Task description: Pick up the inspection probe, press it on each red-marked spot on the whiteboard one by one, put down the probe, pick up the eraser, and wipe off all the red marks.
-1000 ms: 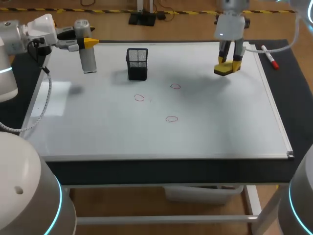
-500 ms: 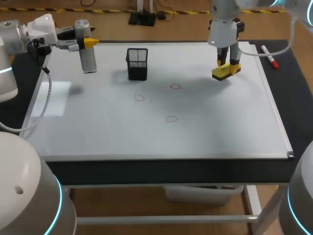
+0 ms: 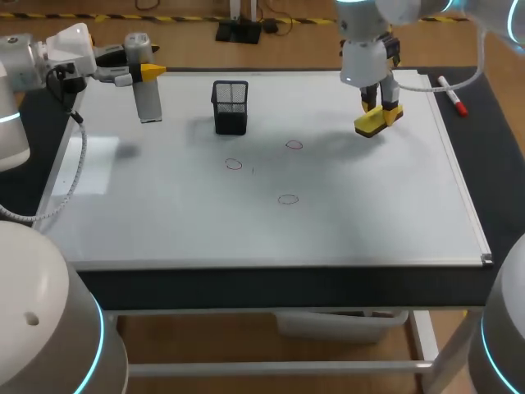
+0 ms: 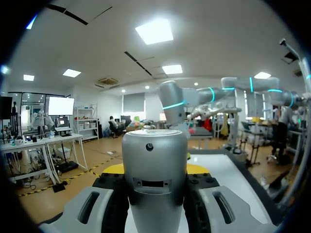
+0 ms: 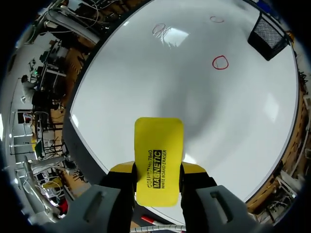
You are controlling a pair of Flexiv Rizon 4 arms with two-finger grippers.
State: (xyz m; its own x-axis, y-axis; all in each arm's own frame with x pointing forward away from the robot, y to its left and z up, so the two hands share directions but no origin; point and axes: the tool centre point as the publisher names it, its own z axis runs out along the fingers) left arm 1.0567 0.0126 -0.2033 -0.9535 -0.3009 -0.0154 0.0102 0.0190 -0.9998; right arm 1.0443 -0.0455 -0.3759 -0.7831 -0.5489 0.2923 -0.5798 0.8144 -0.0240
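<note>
The grey cylindrical probe [image 3: 148, 100] hangs upright above the whiteboard's [image 3: 369, 222] far left corner, with my left gripper [image 3: 146, 73] shut on its top. In the left wrist view the probe [image 4: 154, 179] fills the space between the fingers. My right gripper [image 3: 381, 109] is shut on the yellow eraser [image 3: 372, 122], held just over the board's far right part. In the right wrist view the eraser [image 5: 158, 167] sits clamped between the yellow tips. Three red ring marks [image 3: 294, 145], [image 3: 235, 164], [image 3: 288, 199] lie mid-board; the nearest mark [image 5: 220, 62] is to the left of the eraser.
A black mesh cup [image 3: 230, 107] stands on the board at the far middle, between the two grippers. A red-capped marker [image 3: 453, 94] lies on the dark mat beyond the board's right edge.
My right arm has turned the eraser a little, almost on the spot. The left arm and the probe have kept still.
</note>
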